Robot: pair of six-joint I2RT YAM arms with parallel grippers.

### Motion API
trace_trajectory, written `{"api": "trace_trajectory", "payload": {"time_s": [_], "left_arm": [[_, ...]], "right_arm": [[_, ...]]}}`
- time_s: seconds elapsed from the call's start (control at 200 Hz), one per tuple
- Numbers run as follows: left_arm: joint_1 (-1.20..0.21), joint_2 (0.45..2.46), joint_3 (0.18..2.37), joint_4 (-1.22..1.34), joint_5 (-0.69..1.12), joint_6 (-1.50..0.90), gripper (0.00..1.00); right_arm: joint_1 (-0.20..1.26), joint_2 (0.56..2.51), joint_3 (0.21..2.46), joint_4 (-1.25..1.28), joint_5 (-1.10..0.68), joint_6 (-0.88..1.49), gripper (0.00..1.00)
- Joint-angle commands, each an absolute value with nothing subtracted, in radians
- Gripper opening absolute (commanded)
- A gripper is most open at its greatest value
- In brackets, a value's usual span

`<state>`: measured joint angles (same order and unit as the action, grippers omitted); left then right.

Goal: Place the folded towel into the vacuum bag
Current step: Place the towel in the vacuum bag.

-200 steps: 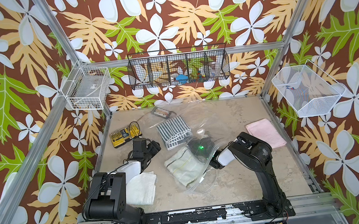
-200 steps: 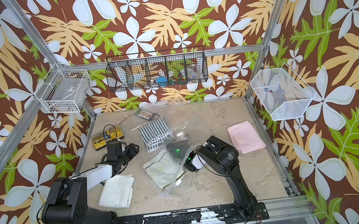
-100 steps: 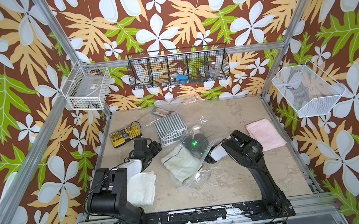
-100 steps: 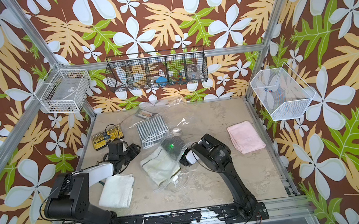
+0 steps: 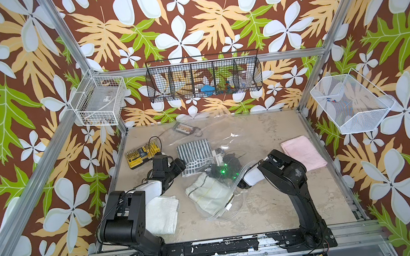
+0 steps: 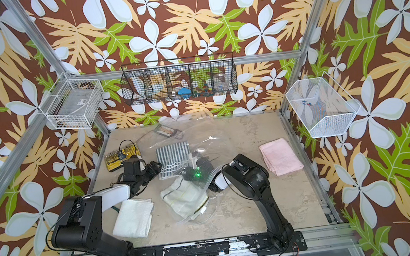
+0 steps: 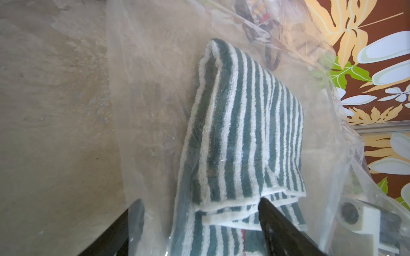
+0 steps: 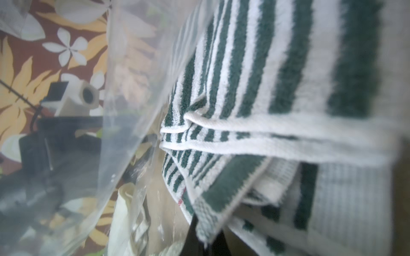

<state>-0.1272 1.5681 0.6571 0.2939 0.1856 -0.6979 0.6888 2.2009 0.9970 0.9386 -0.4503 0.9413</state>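
The right hand [image 5: 218, 160] pinches the green-and-white striped folded towel [image 7: 244, 133] inside the clear crinkly vacuum bag [image 7: 144, 88], likely to seat it deeper; the left hand [image 7: 200, 201] stands spread wide.

Yellow bit case [image 5: 143, 154]: laid left of centre in both top views.
Black wire basket [image 5: 200, 56]: hung at upper centre; a blue item [image 5: 207, 89] is held inside.
White wire basket [image 5: 96, 118]: mounted at upper left.
White mesh basket [image 5: 357, 122]: mounted at right.
Pink towel [image 5: 304, 152]: laid flat, right of centre.
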Motion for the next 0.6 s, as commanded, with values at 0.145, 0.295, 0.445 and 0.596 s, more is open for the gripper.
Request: {"api": "trace_trajectory", "payload": {"time_s": [0.145, 0.295, 0.445, 0.596], "left_arm": [[-0.127, 1.578, 0.664, 0.347, 0.238, -0.682, 0.84], [-0.130, 1.573, 0.675, 0.327, 0.237, -0.688, 0.84], [-0.130, 1.548, 0.680, 0.286, 0.215, -0.690, 0.84], [-0.139, 1.595, 0.687, 0.296, 0.222, -0.692, 0.83]], "right_arm": [[0.664, 2.199, 1.080, 0.781, -0.526, 0.797, 0.00], [0.673, 2.045, 1.002, 0.639, -0.320, 0.851, 0.32], [0.675, 1.835, 0.808, 0.520, -0.180, 0.936, 0.47], [0.675, 1.658, 0.646, 0.431, -0.125, 0.995, 0.54]]}}
